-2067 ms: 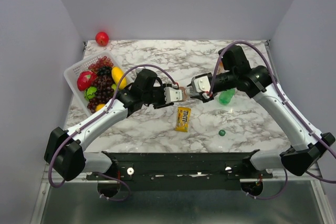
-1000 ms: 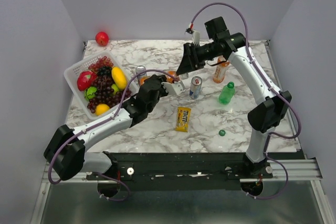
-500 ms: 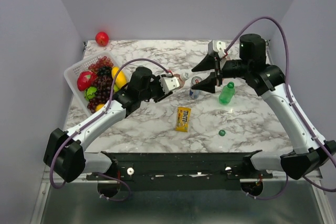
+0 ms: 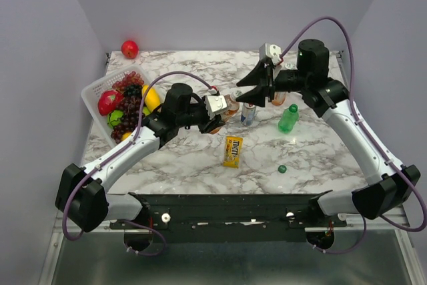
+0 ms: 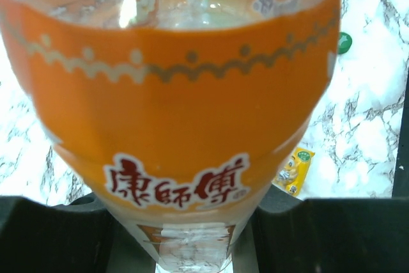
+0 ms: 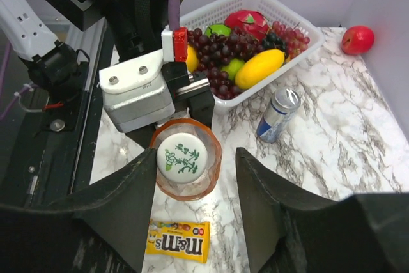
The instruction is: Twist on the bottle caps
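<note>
Now the left tool [image 4: 223, 109] clamps the orange bottle [image 5: 185, 113], and the right tool [image 4: 243, 91] gapes wide above its white cap [image 6: 183, 156].

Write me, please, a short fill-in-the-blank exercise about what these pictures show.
1. The left tool is shut on an orange bottle whose cap is ____.
2. The right tool hangs over that cap with its jaws ____.
3. The loose cap on the table is dark ____.
Missing words: white; open; green.
</note>
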`<state>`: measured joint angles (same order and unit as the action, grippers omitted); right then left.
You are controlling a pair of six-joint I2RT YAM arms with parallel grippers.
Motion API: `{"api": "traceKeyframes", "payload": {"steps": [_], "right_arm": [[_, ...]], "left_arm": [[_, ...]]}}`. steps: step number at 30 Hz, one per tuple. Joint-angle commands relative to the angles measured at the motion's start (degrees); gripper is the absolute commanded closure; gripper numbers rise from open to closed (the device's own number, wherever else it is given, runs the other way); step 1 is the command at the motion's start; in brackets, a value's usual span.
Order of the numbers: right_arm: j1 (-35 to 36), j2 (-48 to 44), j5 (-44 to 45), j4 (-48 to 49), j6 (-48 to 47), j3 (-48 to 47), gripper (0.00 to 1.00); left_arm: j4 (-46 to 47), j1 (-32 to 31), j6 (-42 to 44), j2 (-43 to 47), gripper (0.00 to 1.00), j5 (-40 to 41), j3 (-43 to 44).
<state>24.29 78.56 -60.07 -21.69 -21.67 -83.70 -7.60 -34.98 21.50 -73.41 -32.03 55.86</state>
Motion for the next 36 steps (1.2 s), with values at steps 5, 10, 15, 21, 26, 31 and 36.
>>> {"api": "traceKeyframes", "payload": {"steps": [5, 10, 15, 21, 26, 31, 36], "right_arm": [[0.1, 1.5, -2.9, 6.4, 8.3, -0.2, 0.64], [0.8, 0.9, 1.2, 9.6, 14.5, 2.4, 0.82], [4.5, -4.7, 11.1, 17.6, 17.9, 10.4, 0.90], [7.3, -6.8, 20.8, 18.3, 19.5, 12.1, 0.93], [7.8, -6.8, 26.7, 18.3, 19.8, 12.0, 0.94], [7.8, -6.7, 26.9, 18.0, 19.5, 12.2, 0.95], [7.3, -2.5, 30.3, 10.1, 12.7, 4.8, 0.98]], "left_arm": [[4.2, -0.1, -4.9, 1.3, 1.00, -3.2, 1.1], [14.3, -1.9, -12.8, 2.0, 1.00, 9.4, -1.0], [27.2, -11.4, -13.2, 1.9, 1.00, 38.9, -5.1], [33.3, -14.4, -12.1, -1.4, 1.00, 52.9, -4.5], [32.2, -14.9, -13.6, -1.8, 1.00, 53.3, -4.1], [29.2, -14.8, -13.6, -1.2, 0.98, 48.0, -3.6], [21.2, -12.6, -11.7, 2.7, 0.01, 37.7, -4.8]]}}
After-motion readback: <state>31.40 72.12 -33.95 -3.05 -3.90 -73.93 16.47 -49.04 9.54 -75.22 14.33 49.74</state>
